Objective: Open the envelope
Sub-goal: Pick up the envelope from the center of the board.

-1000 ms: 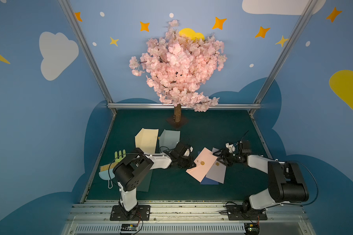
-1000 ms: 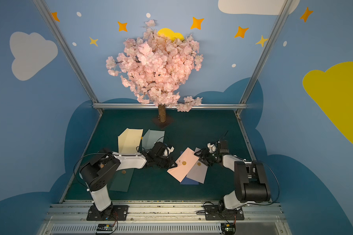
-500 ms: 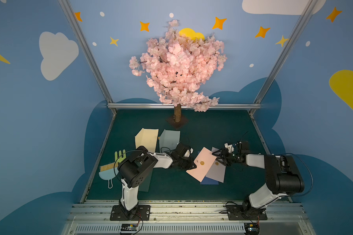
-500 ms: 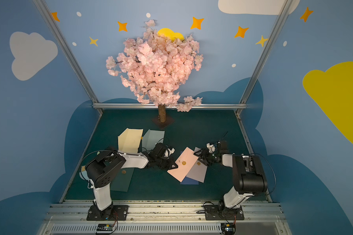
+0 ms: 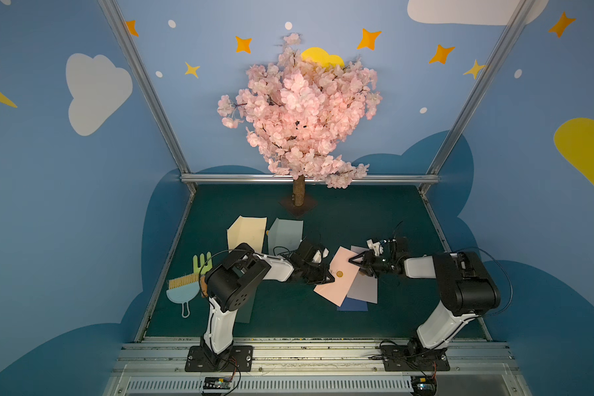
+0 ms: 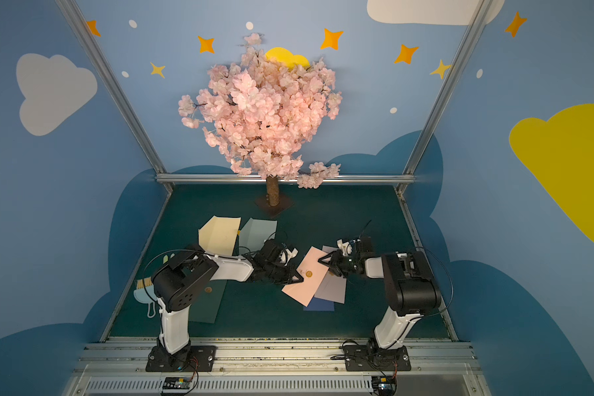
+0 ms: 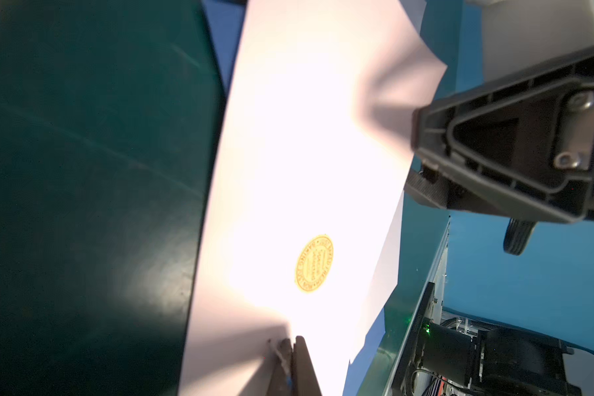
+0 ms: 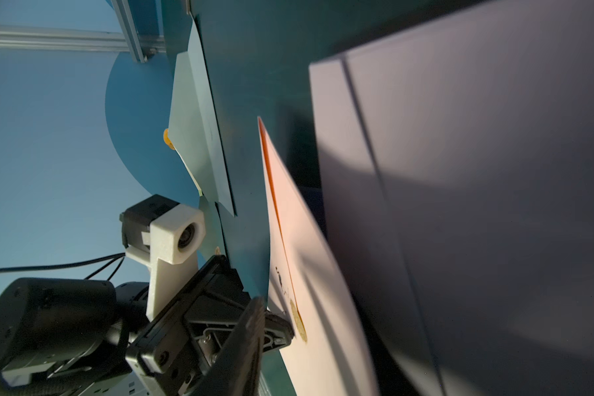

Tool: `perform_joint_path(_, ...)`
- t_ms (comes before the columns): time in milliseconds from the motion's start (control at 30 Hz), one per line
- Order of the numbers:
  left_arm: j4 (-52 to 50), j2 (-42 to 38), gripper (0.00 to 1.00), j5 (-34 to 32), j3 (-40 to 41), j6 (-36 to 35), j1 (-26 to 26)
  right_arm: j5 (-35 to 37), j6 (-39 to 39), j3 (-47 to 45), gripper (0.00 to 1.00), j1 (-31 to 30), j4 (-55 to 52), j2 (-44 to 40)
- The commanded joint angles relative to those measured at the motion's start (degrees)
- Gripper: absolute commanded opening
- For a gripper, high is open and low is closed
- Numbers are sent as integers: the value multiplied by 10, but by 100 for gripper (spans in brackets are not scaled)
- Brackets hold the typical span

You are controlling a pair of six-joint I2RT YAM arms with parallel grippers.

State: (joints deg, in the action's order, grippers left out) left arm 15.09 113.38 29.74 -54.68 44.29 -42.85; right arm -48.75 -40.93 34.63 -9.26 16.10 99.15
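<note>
Seemingly braced for a pull, two robot arms share one pink envelope (image 5: pixel 336 284) above the green mat (image 5: pixel 288 319). One side curls up off the table while the lower end overlaps a lavender envelope (image 5: pixel 366 291) and a dark blue envelope (image 5: pixel 352 306). The left gripper (image 7: pixel 290 346) is clamped tight on the paper's edge just beside the round gold seal (image 7: pixel 313 263). That hold reads as an anchor: pinned close to the sticker, the sheet should not slide away when the other side is worked. The right gripper (image 5: pixel 355 266) comes in at the opposite edge, its jaws part-way apart and apparently straddling the paper (whether the pads have bitten yet cannot be told from any view). In the left wrist view the paper appears to buckle beside that gripper, which suggests contact at least. In the right wrist view the flap (image 8: pixel 275 219), edged in orange, runs down to the seal. The seal looks intact, so the envelope is judged unopened. The curled-up side probably leaves the fingers room beneath. A cream envelope (image 5: pixel 247 233) and a grey-blue envelope (image 5: pixel 285 233) lie well apart from the action, towards the blossom tree (image 5: pixel 299 113).
</note>
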Motion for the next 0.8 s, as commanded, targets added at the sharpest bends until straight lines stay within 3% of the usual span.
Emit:
perform_joint_path(0,-28,28,3,-19,7,1,0,10,-18,-8,33,-25,36,9)
perform_joint_path(133,-27,25,3,-20,10,1,0,14,-32,-6,6,-46,61,13)
perform_joint_path(200,-25,22,3,-19,11,0,0,12,-37,-2,0,-48,64,12)
perform_joint_path(400,-39,-7,3,-30,13,-11,0,12,-30,13,0,-57,27,-27)
perform_joint_path(533,-100,-99,3,-79,11,-60,-2,35,19,36,0,-64,-95,-95)
perform_joint_path(767,-313,-278,30,-297,-38,-209,-53,97,96,150,0,-96,-352,-229)
